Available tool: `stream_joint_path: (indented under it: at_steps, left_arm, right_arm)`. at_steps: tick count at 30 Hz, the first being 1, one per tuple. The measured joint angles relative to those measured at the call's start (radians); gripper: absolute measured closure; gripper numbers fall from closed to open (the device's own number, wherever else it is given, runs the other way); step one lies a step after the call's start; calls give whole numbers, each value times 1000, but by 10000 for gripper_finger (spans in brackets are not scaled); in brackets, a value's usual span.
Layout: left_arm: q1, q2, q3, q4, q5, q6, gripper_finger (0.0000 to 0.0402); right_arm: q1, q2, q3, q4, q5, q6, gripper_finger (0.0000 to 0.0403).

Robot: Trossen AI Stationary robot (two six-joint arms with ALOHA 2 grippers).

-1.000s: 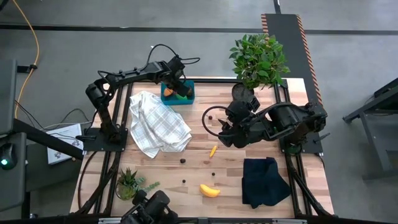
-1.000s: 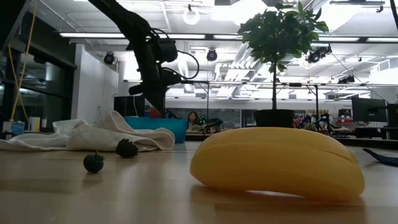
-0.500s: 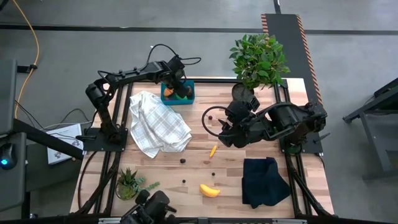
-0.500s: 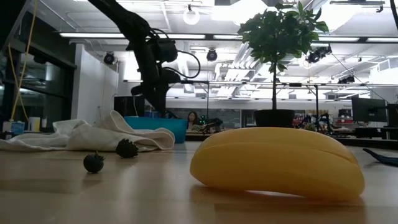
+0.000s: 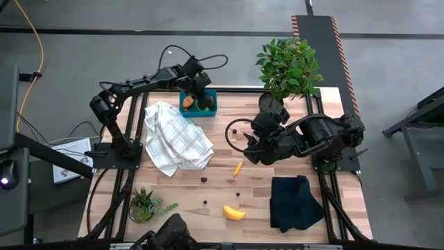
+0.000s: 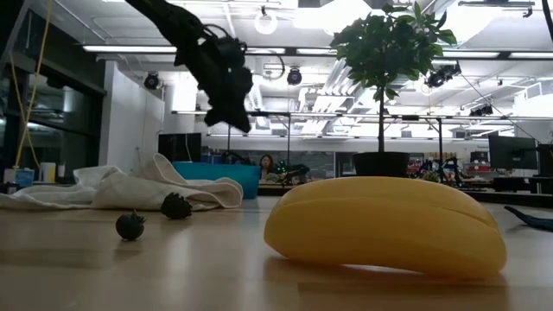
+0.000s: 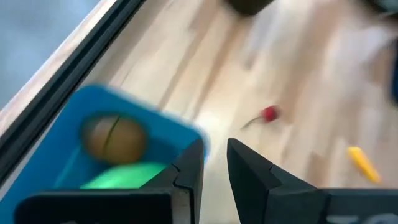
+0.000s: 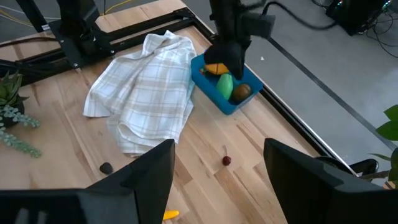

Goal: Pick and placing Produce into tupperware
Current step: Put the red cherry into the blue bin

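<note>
I've got my left pincer (image 5: 196, 82) raised just above the box (image 5: 199, 105), at its far edge. In my left wrist view the two fingers (image 7: 188, 174) stand close with only a thin gap and nothing between them, so I call it near closed and empty. It hangs here, I judge, because the box is where the produce goes, and this is the spot for a drop.

Inside the box I see a kiwi (image 7: 115, 137), a green oval (image 7: 127, 177) and a carrot (image 8: 216, 68), packed side by side; three pieces are home, by my count.

Just left of the box and nearer me lies the cloth (image 5: 176, 138), rumpled.

Right of the box, on bare counter (image 5: 229, 111), sits the cherry (image 8: 227, 160), the nearest loose piece. Farther from the box, toward me, there's a small yellow piece (image 5: 238, 167), then three berries (image 5: 204, 179) scattered, then the banana (image 5: 234, 212) farthest off, by the near edge. They lie spread apart, so each wants its own trip.

My right pincer (image 8: 217, 171), well right of the box, waits over the counter with fingers spread wide and holding nothing, aimed at the box and the cherry. I reckon it's placed for the right-hand pieces.
</note>
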Motion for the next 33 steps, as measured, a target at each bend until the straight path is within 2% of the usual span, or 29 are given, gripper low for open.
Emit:
stream_joint_path:
  at_steps: [6, 10, 14, 21, 24, 29, 33]
  left_arm:
    - [-18, -31, 0, 36, 163, 101, 339]
    - [-86, -38, 0, 23, 130, 198, 329]
    - [-168, -40, 0, 33, 47, 232, 313]
    - [-240, -40, 0, 35, 15, 234, 291]
    - [-259, -40, 0, 36, -7, 241, 286]
    - [-285, -40, 0, 38, -41, 266, 276]
    - [-295, -40, 0, 39, -42, 301, 264]
  right_arm:
    - [0, 0, 0, 0, 0, 0, 164]
    - [0, 0, -5, 2, 7, -17, 164]
    - [-7, -45, -96, 2, 20, -12, 164]
    - [-2, -259, -447, 65, 19, 177, 164]
    - [10, -379, -630, 202, 8, 214, 164]
    - [12, -556, -931, 501, -88, 219, 164]
    - [4, -662, -1137, 662, -143, 270, 164]
